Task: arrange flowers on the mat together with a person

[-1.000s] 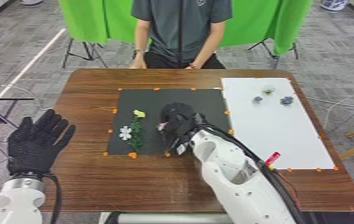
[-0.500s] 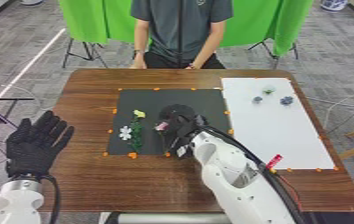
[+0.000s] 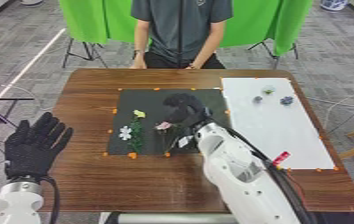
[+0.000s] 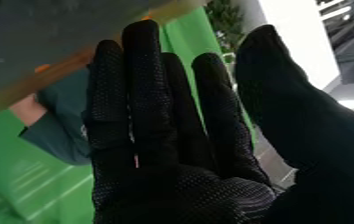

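The right hand is open, its fingers extended, over the black mat at the centre of the head view. Just left of it, the pink flower lies on the mat; farther left lie the yellow flower and white flower. At upper right, 3 small flowers rest on the white sheet. The left hand, also open, is at lower left, by the bench.
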You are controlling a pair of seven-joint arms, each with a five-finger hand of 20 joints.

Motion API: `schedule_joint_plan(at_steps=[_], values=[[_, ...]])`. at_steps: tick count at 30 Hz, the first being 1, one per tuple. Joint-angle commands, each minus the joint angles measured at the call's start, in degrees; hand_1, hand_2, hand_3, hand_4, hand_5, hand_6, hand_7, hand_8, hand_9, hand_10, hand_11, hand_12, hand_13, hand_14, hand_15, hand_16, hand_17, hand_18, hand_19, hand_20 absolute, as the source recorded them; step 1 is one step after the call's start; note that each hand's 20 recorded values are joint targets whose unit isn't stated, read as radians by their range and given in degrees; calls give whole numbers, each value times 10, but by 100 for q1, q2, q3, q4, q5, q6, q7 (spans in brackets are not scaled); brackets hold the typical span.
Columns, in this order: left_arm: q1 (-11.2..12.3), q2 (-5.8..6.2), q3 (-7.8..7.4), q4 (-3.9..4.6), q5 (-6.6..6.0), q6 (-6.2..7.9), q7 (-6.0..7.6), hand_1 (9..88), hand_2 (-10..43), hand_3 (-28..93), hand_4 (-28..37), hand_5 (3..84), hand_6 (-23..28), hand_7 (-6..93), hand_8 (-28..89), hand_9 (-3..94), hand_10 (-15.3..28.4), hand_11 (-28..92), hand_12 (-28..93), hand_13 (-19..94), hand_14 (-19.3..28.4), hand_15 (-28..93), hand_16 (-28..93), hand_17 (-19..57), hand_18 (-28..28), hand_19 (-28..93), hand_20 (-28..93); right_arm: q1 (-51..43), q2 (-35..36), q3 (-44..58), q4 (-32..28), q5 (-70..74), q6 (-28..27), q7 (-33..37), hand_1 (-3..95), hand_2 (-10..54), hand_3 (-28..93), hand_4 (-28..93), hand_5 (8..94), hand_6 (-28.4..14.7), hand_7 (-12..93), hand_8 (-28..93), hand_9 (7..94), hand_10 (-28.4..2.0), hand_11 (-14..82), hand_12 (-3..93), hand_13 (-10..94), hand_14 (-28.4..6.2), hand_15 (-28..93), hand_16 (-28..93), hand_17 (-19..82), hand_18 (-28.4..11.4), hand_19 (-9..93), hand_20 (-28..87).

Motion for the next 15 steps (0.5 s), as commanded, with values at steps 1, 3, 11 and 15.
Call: schedule_joint_plan(at_steps=[1,3,11,15], values=[[108,-80,-58,-25,-13,-77,24,316,125,733,-268,564,86,240,-81,548,162,282,201,436,183,549,29,4,189,426,282,-165,168,663,-832,2359,108,89,400,-59,815,-253,497,-47,195,-136,506,-160,146,142,525,-118,423,155,298,-177,701,200],[106,-136,-47,-19,-20,-69,7,315,124,733,-268,564,86,240,-82,547,162,282,201,436,182,548,28,4,188,427,283,-345,144,1129,-1071,3366,-441,107,383,-31,814,-252,479,-57,184,-131,479,-166,141,144,484,-131,416,150,268,-177,667,179],[198,-141,-127,-104,30,-16,115,316,130,727,-273,568,85,242,-82,548,161,281,201,436,181,543,25,3,189,425,283,-1353,593,2359,-1475,5484,-280,-243,326,52,805,-253,464,-60,179,-130,430,-161,122,135,387,-148,341,126,189,-184,577,134],[278,-141,-161,-157,14,-7,158,315,131,728,-271,570,86,241,-82,548,162,281,201,436,181,543,25,3,188,425,283,-1852,742,3001,-1701,6215,-140,-148,307,72,797,-253,459,-61,164,-126,414,-151,105,127,359,-151,303,126,168,-185,547,131]])
